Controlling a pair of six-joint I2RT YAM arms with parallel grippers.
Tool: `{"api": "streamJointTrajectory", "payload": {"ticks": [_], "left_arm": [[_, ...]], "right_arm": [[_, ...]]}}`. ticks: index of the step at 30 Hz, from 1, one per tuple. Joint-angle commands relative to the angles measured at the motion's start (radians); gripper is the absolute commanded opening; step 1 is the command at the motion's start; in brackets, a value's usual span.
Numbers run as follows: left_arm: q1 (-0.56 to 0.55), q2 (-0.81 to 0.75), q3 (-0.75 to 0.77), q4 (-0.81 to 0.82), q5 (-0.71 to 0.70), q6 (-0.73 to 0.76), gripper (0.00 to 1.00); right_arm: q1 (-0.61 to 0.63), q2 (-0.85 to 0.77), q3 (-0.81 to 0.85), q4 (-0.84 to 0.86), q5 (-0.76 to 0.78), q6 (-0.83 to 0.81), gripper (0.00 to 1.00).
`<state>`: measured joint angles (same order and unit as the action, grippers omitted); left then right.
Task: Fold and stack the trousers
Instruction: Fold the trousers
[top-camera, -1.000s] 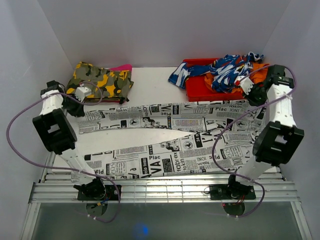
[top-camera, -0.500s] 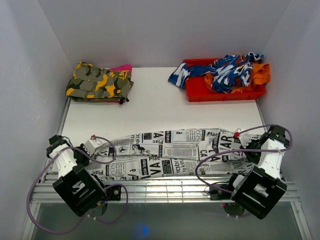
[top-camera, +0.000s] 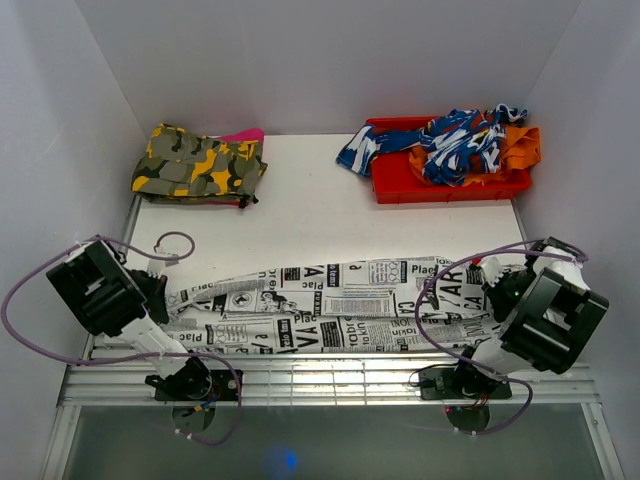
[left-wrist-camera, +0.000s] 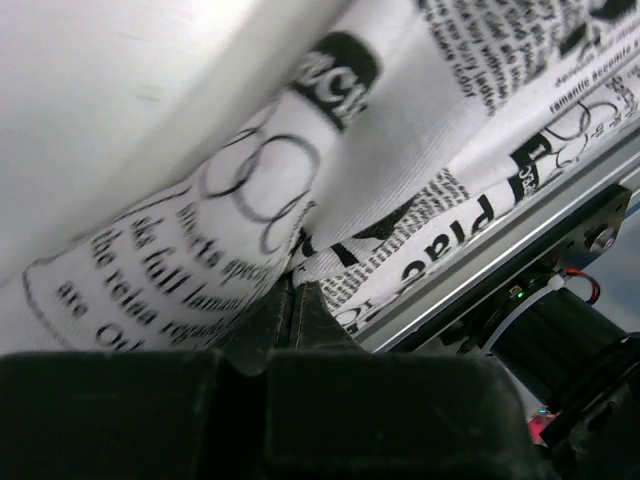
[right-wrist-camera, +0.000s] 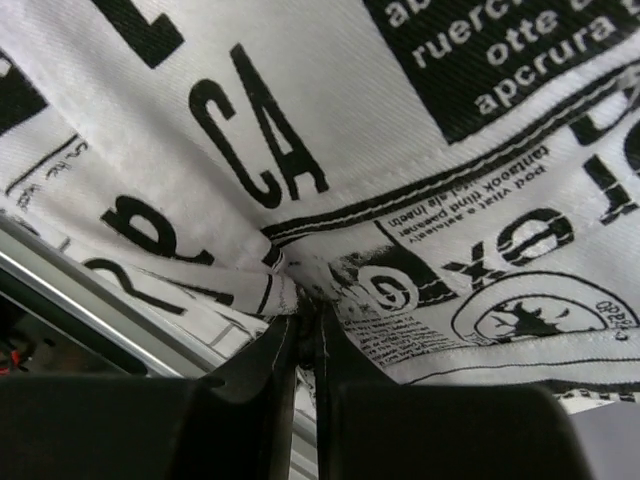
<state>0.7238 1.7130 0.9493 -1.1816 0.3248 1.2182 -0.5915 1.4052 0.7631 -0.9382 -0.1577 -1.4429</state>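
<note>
Pinching the trousers (top-camera: 340, 305) at both ends, with the left end effector (left-wrist-camera: 293, 292) and right end effector (right-wrist-camera: 305, 308) each clamped tight on cloth. Stretched between them as a long doubled band along the near tabletop (top-camera: 300, 215) edge. Judged roughly halfway: lengthwise fold made, crosswise folds and stacking not yet done.

Open table (top-camera: 300, 220) between trousers (top-camera: 330, 305), camouflage pile (top-camera: 198, 165), red bin (top-camera: 395, 183).
</note>
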Motion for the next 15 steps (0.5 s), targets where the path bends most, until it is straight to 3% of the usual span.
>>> {"api": "streamJointTrajectory", "payload": {"ticks": [1,10,15], "left_arm": [[-0.032,0.123,0.195,0.359,-0.095,-0.124,0.0],[-0.24,0.321,0.525,0.358,-0.133,-0.292,0.0],[-0.262,0.39,0.735,0.292,-0.099,-0.324,0.0]], "right_arm": [[0.022,0.086,0.109,0.069,0.095,-0.236,0.08],[0.17,0.218,0.251,0.07,0.087,-0.038,0.08],[0.19,0.284,0.409,-0.014,0.032,0.048,0.08]]}}
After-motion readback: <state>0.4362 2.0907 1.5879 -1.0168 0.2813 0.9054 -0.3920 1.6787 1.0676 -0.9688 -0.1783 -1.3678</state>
